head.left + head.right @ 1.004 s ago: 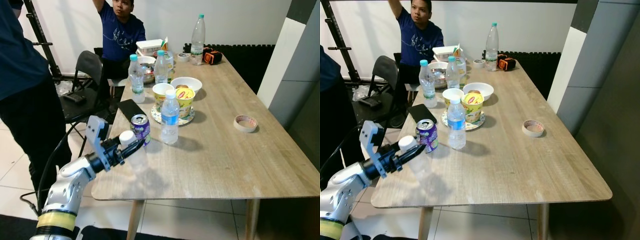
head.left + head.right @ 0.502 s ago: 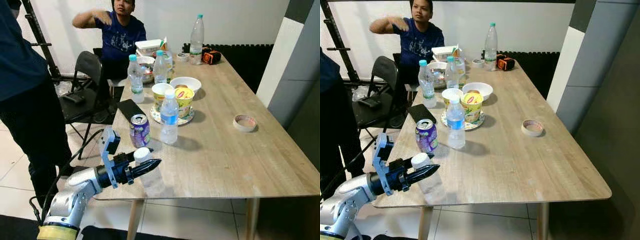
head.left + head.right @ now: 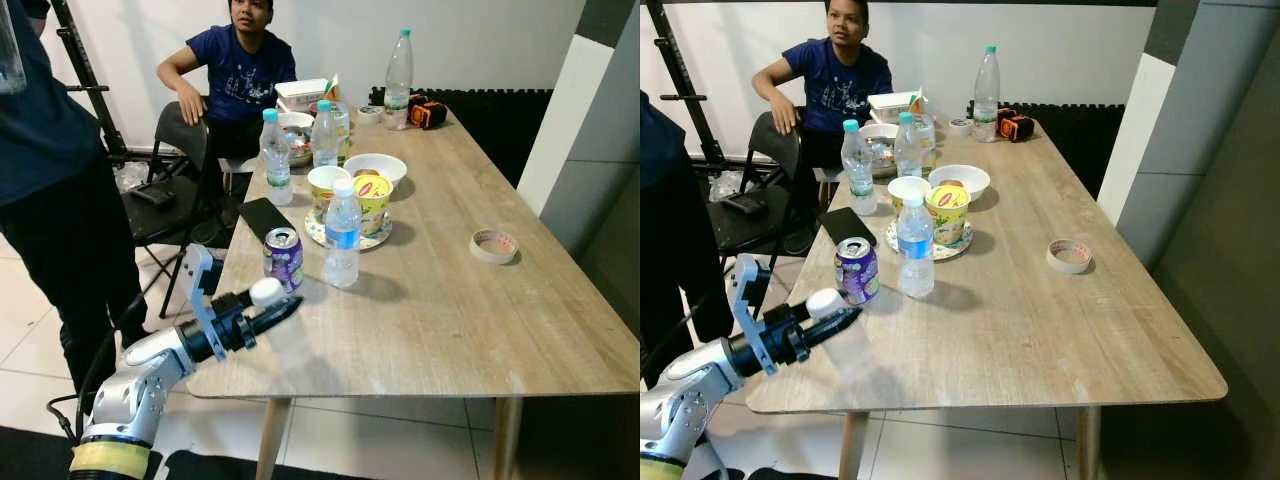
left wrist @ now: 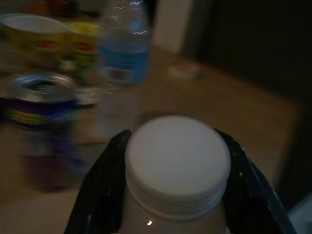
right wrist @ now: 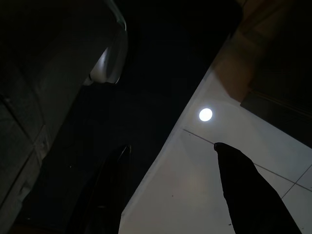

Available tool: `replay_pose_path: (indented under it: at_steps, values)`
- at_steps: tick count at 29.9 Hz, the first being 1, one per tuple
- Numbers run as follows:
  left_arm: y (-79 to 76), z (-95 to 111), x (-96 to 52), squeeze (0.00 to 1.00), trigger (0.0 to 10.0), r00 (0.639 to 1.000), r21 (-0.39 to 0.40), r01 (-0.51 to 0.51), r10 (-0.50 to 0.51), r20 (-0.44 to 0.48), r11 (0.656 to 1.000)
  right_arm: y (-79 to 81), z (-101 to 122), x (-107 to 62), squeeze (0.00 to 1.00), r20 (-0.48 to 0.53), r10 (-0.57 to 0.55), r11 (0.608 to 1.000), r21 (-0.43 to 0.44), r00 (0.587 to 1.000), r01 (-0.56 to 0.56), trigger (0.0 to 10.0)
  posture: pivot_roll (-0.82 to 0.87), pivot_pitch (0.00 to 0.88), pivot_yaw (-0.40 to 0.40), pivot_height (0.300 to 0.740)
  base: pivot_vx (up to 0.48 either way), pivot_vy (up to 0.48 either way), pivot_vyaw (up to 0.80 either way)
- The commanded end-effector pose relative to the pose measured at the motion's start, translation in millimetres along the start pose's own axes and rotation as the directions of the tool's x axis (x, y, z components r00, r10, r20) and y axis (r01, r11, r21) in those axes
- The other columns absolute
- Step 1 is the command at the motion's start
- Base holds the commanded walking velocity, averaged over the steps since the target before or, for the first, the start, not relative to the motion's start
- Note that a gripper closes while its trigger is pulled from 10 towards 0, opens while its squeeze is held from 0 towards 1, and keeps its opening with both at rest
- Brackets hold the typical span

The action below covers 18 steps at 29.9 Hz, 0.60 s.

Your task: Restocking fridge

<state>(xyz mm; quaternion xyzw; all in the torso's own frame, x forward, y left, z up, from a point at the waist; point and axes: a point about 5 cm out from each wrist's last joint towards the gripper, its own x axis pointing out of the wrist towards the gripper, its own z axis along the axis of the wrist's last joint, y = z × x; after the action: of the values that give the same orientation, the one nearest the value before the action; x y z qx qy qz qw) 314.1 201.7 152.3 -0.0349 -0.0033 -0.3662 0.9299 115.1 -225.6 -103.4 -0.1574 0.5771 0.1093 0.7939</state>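
Left eye view: the left end effector [image 3: 262,308] is gripping a clear water bottle with a white cap [image 3: 267,292] by the neck, its two black fingers closed on either side just under the cap. The bottle is standing over the near left part of the wooden worktop [image 3: 450,300]; whether its base is touching the surface cannot be told, as the clear body is hard to make out. In the left wrist view the white cap [image 4: 178,158] is sitting squarely between the two fingers [image 4: 100,190].

Just beyond the left end effector a purple drinks can [image 3: 284,258] is standing upright, with a blue-labelled water bottle [image 3: 342,235] just beside it. Further beyond, two yellow noodle cups [image 3: 372,203] are resting on a plate, with a white bowl [image 3: 374,169] behind them. Two more water bottles [image 3: 274,157] are standing farther off, and a tall green-capped bottle [image 3: 398,79] at the far end. A roll of tape [image 3: 493,246] is lying well apart, off to the right.

A person in a blue shirt [image 3: 240,75] is sitting at the far end of the worktop; another person in dark clothing [image 3: 55,200] is standing just beyond the left arm.

Right wrist view: the right end effector [image 5: 180,190] is hanging over pale floor tiles [image 5: 195,161], its fingers spread wide with nothing between them.
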Motion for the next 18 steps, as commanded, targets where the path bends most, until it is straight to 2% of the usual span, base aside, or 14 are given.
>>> replay_pose_path:
  at_steps: [1,4,6,9,10,11,13,14,18]
  values:
    - [8.6,0,2.9,0.0,10.0,0.995,0.06,-0.102,0.103,-0.006,0.993,3.4,-1,0.4,0.0,0.0,0.007,1.0,-0.003,1.0,-0.007,10.0,-0.07,0.008,0.021,0.74,0.0,0.0,0.0]
    - [9.0,0,3.7,0.0,10.0,0.994,0.071,-0.11,0.111,-0.011,0.991,3.5,-1,0.4,0.0,0.0,0.008,1.0,-0.003,1.0,-0.008,10.0,-0.07,0.008,0.021,0.74,0.0,0.0,0.0]
    - [9.8,-1,7.0,0.0,10.0,0.989,0.131,-0.133,0.139,-0.04,0.982,3.8,-1,0.5,0.0,0.0,0.008,1.0,-0.003,1.0,-0.008,10.0,-0.07,0.008,0.021,0.74,0.0,0.0,0.0]
    - [9.7,-1,10.1,0.0,10.0,0.988,0.139,-0.153,0.157,-0.016,0.978,4.4,-1,0.6,0.0,0.001,0.009,1.0,-0.002,1.0,-0.009,10.0,-0.07,0.01,0.021,0.74,0.0,0.0,0.0]
    - [8.5,1,11.9,0.0,10.0,0.988,0.104,-0.155,0.154,0.018,0.982,4.7,-1,0.7,0.0,0.002,0.009,1.0,-0.001,1.0,-0.009,10.0,-0.07,0.01,0.023,0.74,0.0,0.0,0.0]
    - [5.7,1,15.5,0.14,10.0,0.989,0.079,-0.145,0.141,0.054,0.986,5.1,-1,0.8,0.0,0.002,0.009,1.0,0.0,1.0,-0.009,10.0,-0.07,0.01,0.023,0.74,0.0,0.0,0.0]
    - [4.0,1,16.6,0.14,10.0,0.99,0.079,-0.134,0.13,0.058,0.988,5.2,-1,0.8,0.0,0.003,0.009,1.0,0.001,1.0,-0.009,10.0,-0.07,0.01,0.023,0.74,0.0,0.0,0.0]
    - [-1.4,1,18.4,1.0,10.0,0.993,0.054,-0.096,0.092,0.076,0.994,5.8,-1,0.8,0.0,0.001,0.011,1.0,0.0,1.0,-0.011,10.0,-0.07,0.011,0.023,0.74,0.0,0.0,0.0]
    - [-1.2,0,19.7,1.0,10.0,0.992,0.057,-0.102,0.097,0.082,0.993,6.2,-1,0.9,0.0,0.0,0.012,1.0,0.001,1.0,-0.012,10.0,-0.07,0.011,0.023,0.74,0.0,0.0,0.0]
